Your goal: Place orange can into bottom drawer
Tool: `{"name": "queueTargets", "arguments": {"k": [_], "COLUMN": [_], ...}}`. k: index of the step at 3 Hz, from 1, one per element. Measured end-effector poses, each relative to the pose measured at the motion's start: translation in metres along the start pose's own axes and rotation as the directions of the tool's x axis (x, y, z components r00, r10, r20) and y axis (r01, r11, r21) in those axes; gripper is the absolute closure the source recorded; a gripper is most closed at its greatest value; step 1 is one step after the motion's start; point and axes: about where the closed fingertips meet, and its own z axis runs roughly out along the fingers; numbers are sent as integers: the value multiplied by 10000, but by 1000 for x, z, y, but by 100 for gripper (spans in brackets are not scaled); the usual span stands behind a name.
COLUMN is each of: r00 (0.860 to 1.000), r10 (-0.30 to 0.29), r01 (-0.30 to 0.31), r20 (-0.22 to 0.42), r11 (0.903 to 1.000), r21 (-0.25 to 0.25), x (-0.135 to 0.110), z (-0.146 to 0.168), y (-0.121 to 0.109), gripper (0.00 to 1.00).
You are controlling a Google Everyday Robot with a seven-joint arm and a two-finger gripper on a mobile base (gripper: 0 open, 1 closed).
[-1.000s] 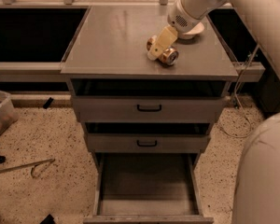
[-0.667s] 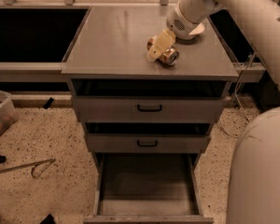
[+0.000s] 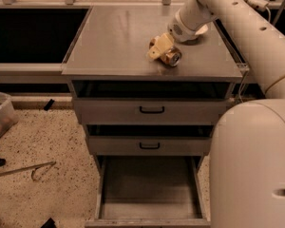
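Dim and warm-toned, lit from above. Pale sheen along the table (image 3: 118, 37) toward its back edge. Small dark shadow beneath the claw (image 3: 160, 49), low against the orange can (image 3: 172, 57) right of the table's centre. Deep shade over the bottom drawer (image 3: 149, 186) floor. Brightest on the white arm (image 3: 249, 30).

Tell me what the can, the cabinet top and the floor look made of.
Orange can, at the tool on the cabinet top: probably thin metal, shiny, silvery end. The cabinet top: grey sheet metal, soft brushed reflections. Floor: likely terrazzo, pale with dark speckles.
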Motion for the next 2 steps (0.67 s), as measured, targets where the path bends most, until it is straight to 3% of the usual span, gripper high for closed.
{"name": "queueTargets", "arguments": {"k": [1,2], "r00": [9985,9977], "r10": [540,676], "r01": [-539,-675], "r20": [-25,-111], "r11": [9985,9977], "r21": [97,67], "x": [6,12], "z": [14,23], "y": [-12,-16], "gripper": [0,0]}}
